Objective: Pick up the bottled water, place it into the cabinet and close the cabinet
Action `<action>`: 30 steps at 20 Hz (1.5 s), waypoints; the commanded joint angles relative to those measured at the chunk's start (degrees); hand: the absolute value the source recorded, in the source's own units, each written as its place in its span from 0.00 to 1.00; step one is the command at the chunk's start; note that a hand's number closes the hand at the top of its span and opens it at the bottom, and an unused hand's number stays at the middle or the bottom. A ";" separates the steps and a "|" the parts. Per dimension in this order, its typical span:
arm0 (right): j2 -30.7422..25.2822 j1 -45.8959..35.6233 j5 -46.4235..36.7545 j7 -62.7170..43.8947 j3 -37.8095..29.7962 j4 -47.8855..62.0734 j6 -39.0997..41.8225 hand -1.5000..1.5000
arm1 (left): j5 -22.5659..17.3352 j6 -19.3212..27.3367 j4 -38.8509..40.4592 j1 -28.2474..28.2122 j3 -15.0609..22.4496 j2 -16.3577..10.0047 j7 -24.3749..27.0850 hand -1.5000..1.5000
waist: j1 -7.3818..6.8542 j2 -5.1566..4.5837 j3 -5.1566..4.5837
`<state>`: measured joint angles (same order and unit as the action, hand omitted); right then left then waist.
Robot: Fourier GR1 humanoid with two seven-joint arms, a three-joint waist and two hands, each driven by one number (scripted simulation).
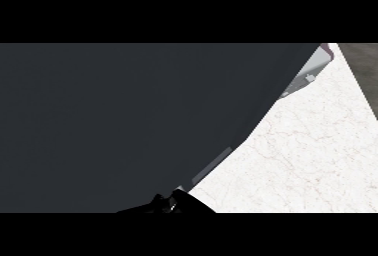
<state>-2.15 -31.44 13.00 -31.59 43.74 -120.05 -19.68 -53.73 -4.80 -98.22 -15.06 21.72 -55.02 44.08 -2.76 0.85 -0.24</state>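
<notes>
A large dark grey panel (125, 125), which looks like the cabinet's door or side, fills most of the head view, and its slanted edge runs from the top right down to the bottom middle. A pale strip (214, 164) shows along that edge. At the lower edge, left of the middle, a small part of a black hand (168, 205) peeks out against the panel; I take it for my left hand. No bottled water shows anywhere. My right hand is out of view.
White marble counter (310, 160) lies to the right of the panel. At the top right a light grey piece (311, 70) shows beside the panel's edge. A darker floor strip (363, 65) runs beyond the counter's right edge.
</notes>
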 commanded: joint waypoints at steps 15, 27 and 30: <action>2.15 -26.41 30.42 3.95 -8.35 28.11 7.51 1.00 | -2.73 -1.60 -8.06 -8.75 -8.70 -4.23 -1.51 0.00 | 0.17 -1.04 0.27; 0.10 -20.99 25.48 17.65 -16.81 45.19 19.14 1.00 | -1.42 0.91 -11.16 -9.51 -13.51 -1.28 -7.49 0.00 | 2.02 -0.94 0.25; -3.36 -25.87 22.79 17.79 -21.70 49.93 16.88 1.00 | -2.89 0.05 -12.85 -9.82 -14.56 -1.99 -8.63 0.00 | 1.72 -0.98 0.25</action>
<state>-3.20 -54.61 38.53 -15.42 26.37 -75.10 -2.17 -56.27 -4.80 -110.32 -25.38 8.30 -57.13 36.84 -1.14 -0.07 0.00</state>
